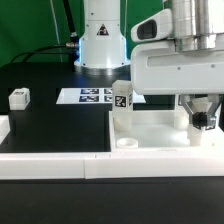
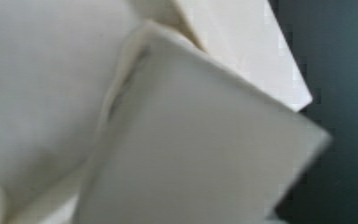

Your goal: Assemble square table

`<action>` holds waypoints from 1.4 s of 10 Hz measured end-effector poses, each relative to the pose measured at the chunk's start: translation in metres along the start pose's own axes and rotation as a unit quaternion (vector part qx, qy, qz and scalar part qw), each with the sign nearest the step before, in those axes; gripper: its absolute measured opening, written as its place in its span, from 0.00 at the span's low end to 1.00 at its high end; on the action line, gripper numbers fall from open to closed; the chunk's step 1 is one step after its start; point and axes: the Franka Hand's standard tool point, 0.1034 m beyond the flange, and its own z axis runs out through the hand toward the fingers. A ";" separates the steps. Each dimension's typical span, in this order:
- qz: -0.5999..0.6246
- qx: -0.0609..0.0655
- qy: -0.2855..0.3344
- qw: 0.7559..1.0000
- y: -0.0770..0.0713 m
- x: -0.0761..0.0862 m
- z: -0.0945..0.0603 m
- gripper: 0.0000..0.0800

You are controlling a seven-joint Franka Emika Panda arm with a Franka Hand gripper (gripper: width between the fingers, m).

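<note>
**Item: square table, part-built.**

- **Slab** (image 1: 160,132): white, raised rim. It lies flat on the bench (image 1: 60,125) toward the exterior view's right, against the border rail (image 1: 50,166).
- **Near corner socket** (image 1: 125,144): round and open, with no leg in it.
- **Upright leg** (image 1: 122,100): white, tag facing the camera. It stands at the slab's far corner on the exterior view's left. Whether it is seated or only resting cannot be told.
- **Loose leg** (image 1: 20,97): lies on the bench, well apart, at the exterior view's left.
- **Tool** (image 1: 202,118): low over the slab's right part. Its jaws are nearly shut above a small white piece, possibly another leg. Whether they grip it cannot be told, because the wrist housing hides much of it. The wrist view shows only blurred white surfaces very close.
- **Marker board** (image 1: 92,96): flat on the bench behind the slab.

**Hazards, as judged:**
- A leg entering its socket tilted could cross-thread or jam.
- Turning force could drag the slab off the rail, since nothing else pins it.
- A shifted slab could topple the upright leg if it is unseated.
- A loose grip could let the piece slip and drop.
</note>
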 end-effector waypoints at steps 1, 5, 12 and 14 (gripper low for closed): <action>0.024 0.001 0.001 1.000 0.000 0.000 0.000 0.00; -0.021 0.000 0.001 1.000 0.003 0.006 -0.001 0.02; -0.460 -0.025 -0.036 0.887 0.002 0.017 -0.011 0.78; -0.448 -0.027 -0.062 0.891 -0.002 0.004 -0.012 0.81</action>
